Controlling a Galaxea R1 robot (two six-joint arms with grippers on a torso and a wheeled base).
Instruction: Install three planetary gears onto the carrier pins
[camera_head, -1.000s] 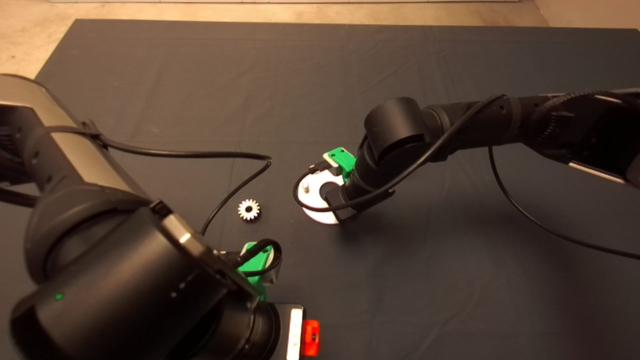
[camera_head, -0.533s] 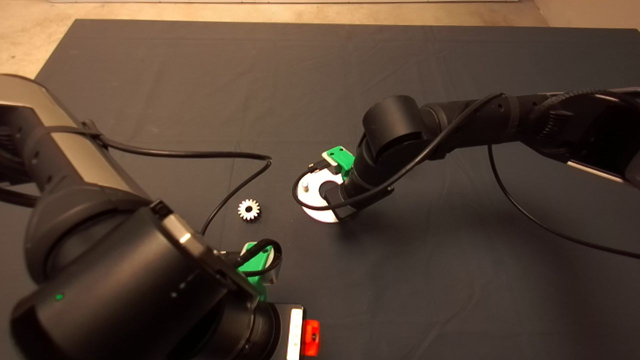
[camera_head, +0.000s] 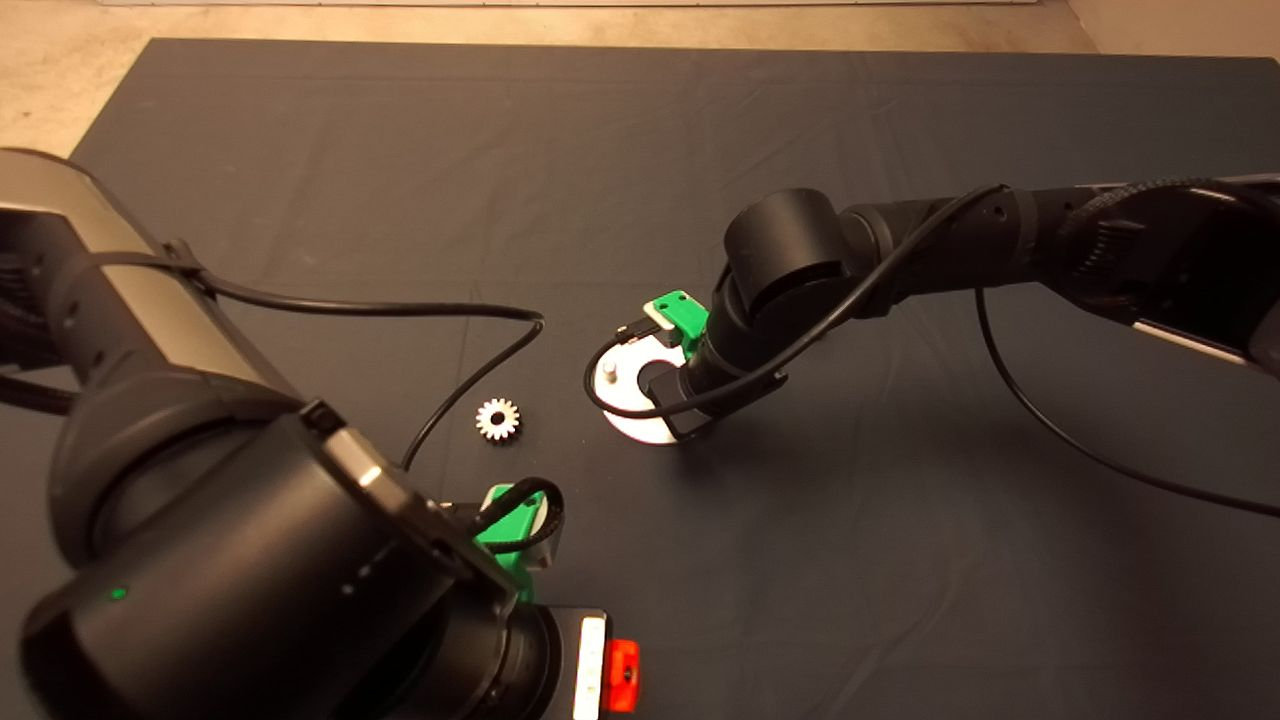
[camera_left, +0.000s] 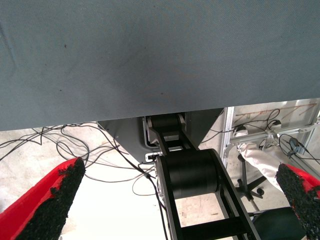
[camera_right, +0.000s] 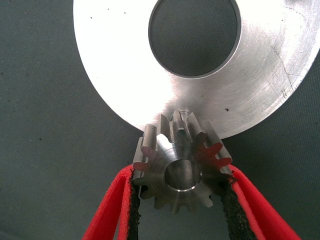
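1. Holding a planetary gear (camera_right: 182, 167) between its red fingers (camera_right: 112, 210), the right hand (camera_right: 181, 200) is clamped on the toothed flanks; we see it poised over the rim of the carrier disc (camera_right: 125, 75).
2. Key relation: from the wrist view the gear's bore sits just off the disc edge, with what looks like a pin top peeking out behind the teeth. We judge the bore axis to be roughly upright and close to that pin, but we cannot tell whether pin and bore are yet in line, or whether the gear has started down.
3. Gear appearance: silvery, short straight teeth, bright chamfered centre hole, no visible damage.
4. In the head view the right arm hides most of the disc (camera_head: 630, 425); one bare carrier pin (camera_head: 610, 369) stands upright on the exposed side.
5. A second gear (camera_head: 497, 419) lies flat on the dark mat (camera_head: 400, 150) of the counter, near the disc and nearer the left arm.
6. The left hand (camera_left: 175, 195) waits at the lower left, fingers (camera_left: 50, 200) wide apart, holding nothing.
7. We cannot locate the third gear.
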